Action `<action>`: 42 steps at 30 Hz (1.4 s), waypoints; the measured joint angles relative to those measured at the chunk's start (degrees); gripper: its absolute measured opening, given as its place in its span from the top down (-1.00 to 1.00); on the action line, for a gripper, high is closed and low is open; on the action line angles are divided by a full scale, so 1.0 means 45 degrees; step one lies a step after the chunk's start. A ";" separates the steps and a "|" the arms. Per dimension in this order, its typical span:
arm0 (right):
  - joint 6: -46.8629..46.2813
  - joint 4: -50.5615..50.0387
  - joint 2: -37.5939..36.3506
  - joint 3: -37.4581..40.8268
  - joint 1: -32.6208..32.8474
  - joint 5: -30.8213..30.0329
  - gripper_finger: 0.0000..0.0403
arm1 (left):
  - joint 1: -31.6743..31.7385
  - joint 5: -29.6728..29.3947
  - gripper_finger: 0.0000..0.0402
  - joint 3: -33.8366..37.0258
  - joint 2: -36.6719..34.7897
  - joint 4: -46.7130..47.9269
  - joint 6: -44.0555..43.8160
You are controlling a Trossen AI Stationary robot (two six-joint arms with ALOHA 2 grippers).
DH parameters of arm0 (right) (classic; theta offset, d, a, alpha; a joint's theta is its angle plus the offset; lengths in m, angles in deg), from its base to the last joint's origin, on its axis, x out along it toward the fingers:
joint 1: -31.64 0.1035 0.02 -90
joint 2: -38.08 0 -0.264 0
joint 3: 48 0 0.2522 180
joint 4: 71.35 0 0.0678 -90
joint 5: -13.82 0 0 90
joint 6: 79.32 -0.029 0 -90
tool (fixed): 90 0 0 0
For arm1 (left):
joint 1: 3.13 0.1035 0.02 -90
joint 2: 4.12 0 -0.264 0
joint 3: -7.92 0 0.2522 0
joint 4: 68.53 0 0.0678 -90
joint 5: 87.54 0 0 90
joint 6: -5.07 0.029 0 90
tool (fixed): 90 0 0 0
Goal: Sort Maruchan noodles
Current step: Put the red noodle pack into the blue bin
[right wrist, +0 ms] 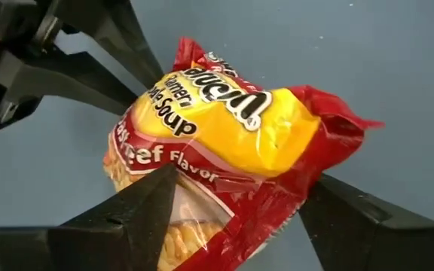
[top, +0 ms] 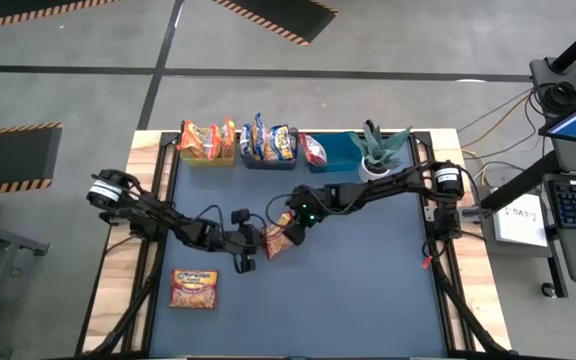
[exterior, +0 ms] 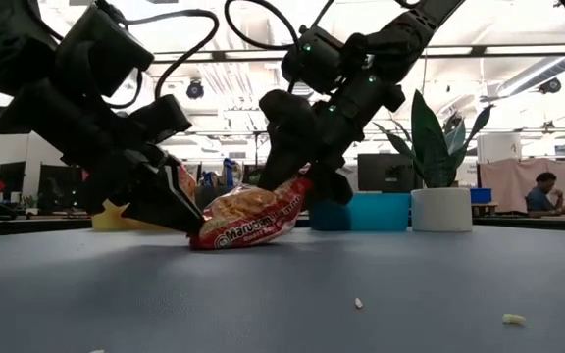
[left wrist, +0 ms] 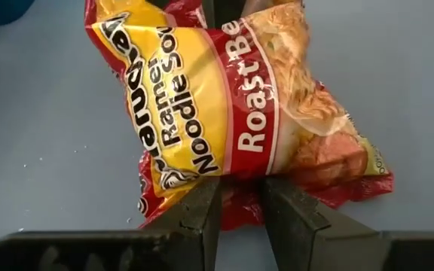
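Left gripper (top: 260, 240) pinches red packet (top: 278, 241); right gripper (top: 290, 226) straddles it, released.

Both arms met mid-table, blocking passage around the red ramen packet (top: 277, 241) between them. The far edge was crowded by three bins (top: 268, 158) and a potted plant (top: 378, 152). Near right blue mat (top: 368, 290) lay open; an orange packet (top: 193, 288) sat near left.

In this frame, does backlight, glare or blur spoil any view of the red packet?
Low view: bright ceiling lights leave both arms near-silhouettes, yet the red packet reads clearly. Left wrist view: print is sharp, slight sheen on the wrapper; the left pincer pinches its edge. Right wrist view: the right pincer fingers are dark, packet legible. High view: even light, packet small.
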 joint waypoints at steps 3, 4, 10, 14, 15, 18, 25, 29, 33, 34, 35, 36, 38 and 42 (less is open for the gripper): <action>0.0071 0.0117 0.0032 0.0000 -0.0045 0.0041 -0.12 | 0.0000 -0.0028 0.62 -0.0031 0.0174 -0.0087 -0.0123; 0.0071 0.0117 0.0032 0.0005 -0.0068 0.0050 -0.04 | 0.0000 -0.0051 0.62 -0.0064 0.0234 -0.0089 -0.0160; 0.0490 0.0136 -0.0017 0.0019 -0.0092 -0.0039 0.44 | 0.0000 0.0048 0.62 -0.0136 0.0208 0.0040 -0.0014; 0.0777 0.0029 -0.0186 0.0029 -0.0092 -0.0077 0.63 | 0.0004 0.0096 0.62 -0.0131 0.0148 0.0079 0.0004; 0.0836 -0.0029 -0.0280 0.0034 -0.0101 -0.0037 0.66 | 0.0000 0.0096 0.62 -0.0131 0.0102 0.0110 0.0009; 0.1005 -0.0144 -0.0568 0.0034 -0.0122 0.0011 0.71 | -0.0013 0.0096 0.62 -0.0131 -0.0207 0.0297 0.0195; 0.1227 -0.0402 -0.1095 0.0034 -0.0175 -0.0016 0.72 | -0.0005 -0.0004 0.62 -0.0150 -0.2174 0.1865 0.1196; 0.1227 -0.0396 -0.1394 0.0034 -0.0175 -0.0067 0.78 | -0.0010 -0.0087 0.62 -0.0150 -0.3930 0.3172 0.1866; 0.1336 -0.0473 -0.1546 0.0018 -0.0176 -0.0113 0.93 | -0.0010 -0.0565 0.62 -0.0155 -0.5565 0.4002 0.2498; 0.1343 -0.0451 -0.1568 0.0001 -0.0180 -0.0115 0.94 | -0.0010 -0.0625 0.62 -0.0155 -0.5904 0.4104 0.2667; 0.1351 -0.0423 -0.1587 -0.0011 -0.0180 -0.0115 0.95 | -0.0010 -0.0690 0.62 -0.0155 -0.6249 0.4226 0.2844; 0.1368 -0.0421 -0.1597 -0.0025 -0.0180 -0.0116 0.95 | -0.0009 -0.0746 0.62 -0.0155 -0.6597 0.4301 0.3036; 0.1373 -0.0407 -0.1660 -0.0029 -0.0180 -0.0116 0.96 | -0.0010 -0.0788 0.62 -0.0155 -0.7225 0.4167 0.3513; 0.1382 -0.0599 -0.2064 -0.0029 -0.0261 -0.0110 0.96 | -0.0010 -0.0819 0.62 -0.0245 -0.8554 0.3825 0.5029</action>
